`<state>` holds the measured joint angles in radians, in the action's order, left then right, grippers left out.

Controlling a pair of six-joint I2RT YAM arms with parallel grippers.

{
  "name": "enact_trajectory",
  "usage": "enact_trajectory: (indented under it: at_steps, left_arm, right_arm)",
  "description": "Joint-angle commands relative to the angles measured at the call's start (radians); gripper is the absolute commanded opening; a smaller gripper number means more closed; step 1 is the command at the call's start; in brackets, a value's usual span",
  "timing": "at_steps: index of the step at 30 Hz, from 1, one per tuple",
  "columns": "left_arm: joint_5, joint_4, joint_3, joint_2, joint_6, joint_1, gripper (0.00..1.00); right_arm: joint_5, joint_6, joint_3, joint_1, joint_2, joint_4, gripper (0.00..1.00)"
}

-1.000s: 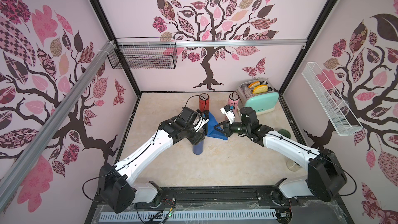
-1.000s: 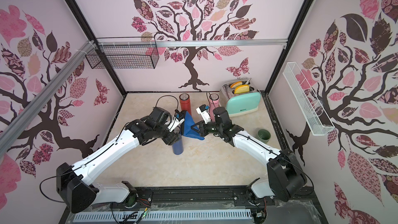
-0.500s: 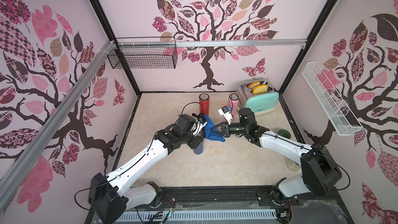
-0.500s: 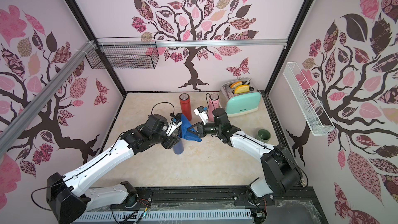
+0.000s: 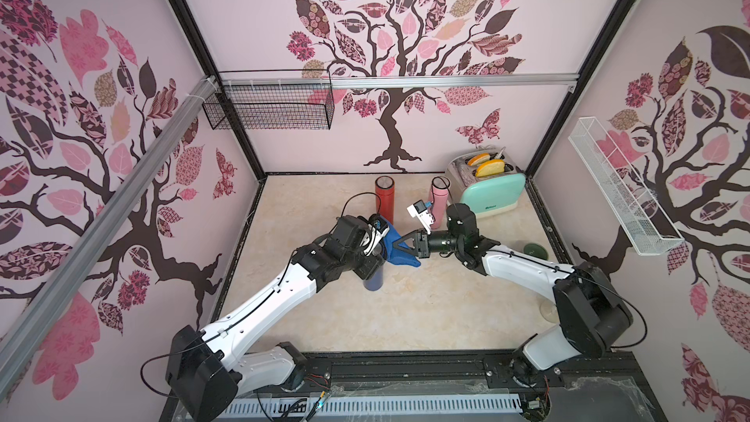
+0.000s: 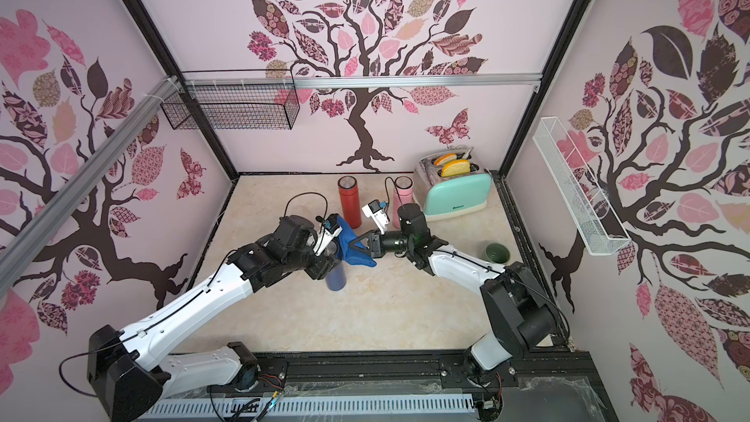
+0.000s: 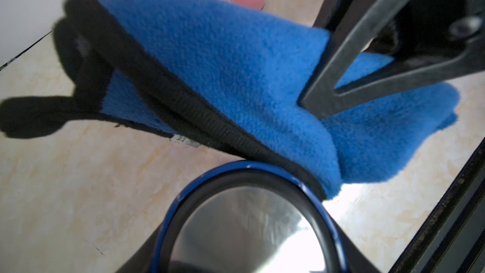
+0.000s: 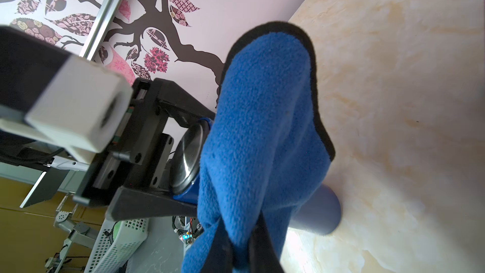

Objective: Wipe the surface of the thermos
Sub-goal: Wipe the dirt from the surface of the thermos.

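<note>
Cloth (image 7: 236, 61) hangs pinched in right end effector (image 5: 398, 243); left end effector (image 8: 187, 158) clamps blue thermos (image 5: 373, 281).

Top views overhead — same scene, wrists close

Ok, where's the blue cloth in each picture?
Top view: cloth mid-table, right next to the blue thermos.
Top view: cloth mid-table, next to the blue thermos.
Left wrist: cloth fills the middle, against the blue thermos lid.
Right wrist: cloth fills the centre, in front of the blue thermos.
Shared landmark: the blue thermos.
</note>
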<state>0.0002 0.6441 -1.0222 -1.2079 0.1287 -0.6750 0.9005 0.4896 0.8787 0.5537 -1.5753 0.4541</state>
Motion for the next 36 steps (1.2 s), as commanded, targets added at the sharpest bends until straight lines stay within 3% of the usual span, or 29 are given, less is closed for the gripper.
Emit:
enact_trajectory:
  at_steps: [1, 14, 19, 36]
  left_arm:
    - [-0.025, -0.040, 0.029, -0.016, -0.009, -0.001, 0.00]
    - [-0.016, -0.065, 0.072, 0.005, -0.048, -0.001, 0.00]
    - [-0.026, -0.083, 0.104, 0.030, -0.078, -0.001, 0.00]
    - [-0.073, -0.123, 0.177, 0.077, -0.179, -0.001, 0.00]
  right_arm:
    - [0.021, 0.013, 0.018, 0.014, -0.050, 0.083, 0.00]
    - [-0.042, -0.046, 0.007, 0.046, -0.333, 0.086, 0.00]
    - [-0.067, -0.075, 0.017, 0.049, -0.368, 0.050, 0.00]
    - [-0.001, -0.051, 0.082, 0.061, -0.073, -0.016, 0.00]
